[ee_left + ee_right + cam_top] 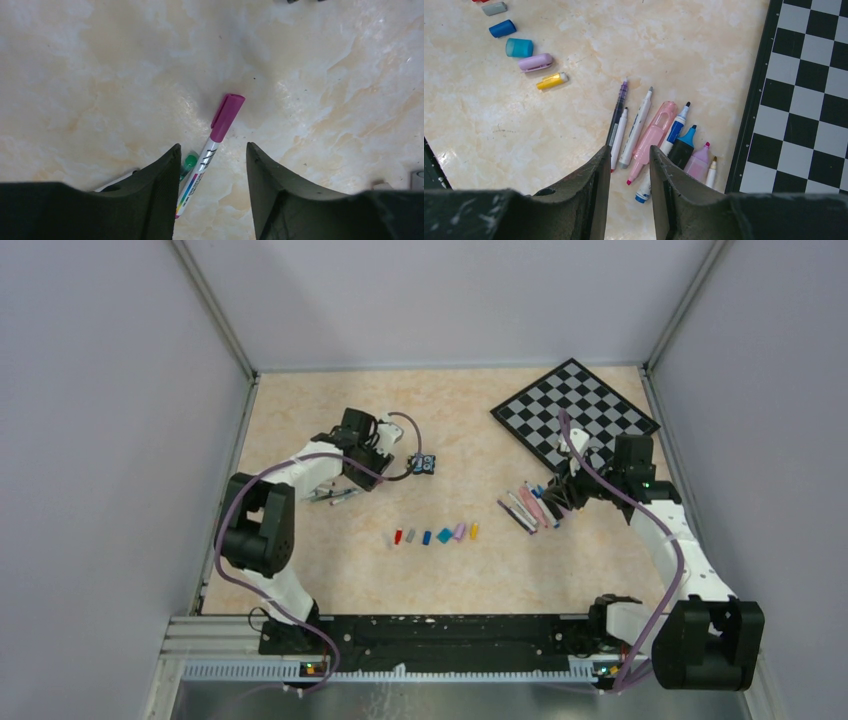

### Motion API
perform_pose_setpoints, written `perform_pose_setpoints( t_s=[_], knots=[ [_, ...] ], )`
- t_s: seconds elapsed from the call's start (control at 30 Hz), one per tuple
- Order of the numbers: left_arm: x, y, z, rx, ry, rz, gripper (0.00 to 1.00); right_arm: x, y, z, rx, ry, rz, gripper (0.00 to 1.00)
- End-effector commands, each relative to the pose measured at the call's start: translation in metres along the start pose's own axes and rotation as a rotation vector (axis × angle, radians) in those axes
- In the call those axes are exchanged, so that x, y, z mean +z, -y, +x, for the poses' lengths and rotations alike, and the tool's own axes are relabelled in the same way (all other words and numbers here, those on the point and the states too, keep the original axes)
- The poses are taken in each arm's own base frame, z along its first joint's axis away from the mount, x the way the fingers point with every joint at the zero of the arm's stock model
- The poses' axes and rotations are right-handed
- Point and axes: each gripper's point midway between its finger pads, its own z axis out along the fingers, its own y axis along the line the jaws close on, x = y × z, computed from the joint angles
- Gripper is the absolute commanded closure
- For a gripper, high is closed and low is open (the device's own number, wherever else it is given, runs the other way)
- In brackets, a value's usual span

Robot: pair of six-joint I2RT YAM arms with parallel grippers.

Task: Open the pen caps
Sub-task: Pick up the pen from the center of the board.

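Note:
A white pen (197,174) with a magenta cap (227,112) lies on the table between the fingers of my left gripper (212,156), close to the left finger. The jaws stand apart and do not touch it. A green-capped pen (188,162) peeks out beside that finger. My right gripper (629,150) hovers open and holds nothing, above a row of uncapped pens (654,127). Loose pen caps lie in a line: grey (494,8), blue (502,28), teal (519,47), lilac (535,62), yellow (551,80). From above the caps (435,535) sit mid-table between both grippers (343,490) (560,490).
A chessboard (575,410) lies at the back right, its edge (754,100) just beside the uncapped pens. A small black-blue-white toy block (424,464) sits right of the left arm. Grey walls enclose the table.

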Motion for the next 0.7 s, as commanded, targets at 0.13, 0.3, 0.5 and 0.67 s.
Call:
perform_pose_setpoints(
  t_s=[0.13, 0.3, 0.5, 0.67],
  knots=[
    [0.013, -0.005, 0.003, 0.029, -0.036, 0.031, 0.58, -0.003, 0.003, -0.012, -0.041, 0.044, 0.01, 0.66],
    [0.015, -0.007, 0.006, 0.017, -0.049, 0.03, 0.66, -0.003, 0.003, -0.012, -0.039, 0.042, 0.01, 0.66],
    [0.018, -0.006, 0.011, 0.008, -0.065, 0.032, 0.69, -0.003, 0.003, -0.011, -0.038, 0.04, 0.011, 0.66],
    [0.021, -0.007, 0.017, -0.01, -0.088, 0.031, 0.72, -0.003, 0.003, -0.011, -0.039, 0.04, 0.012, 0.66]
  ],
)
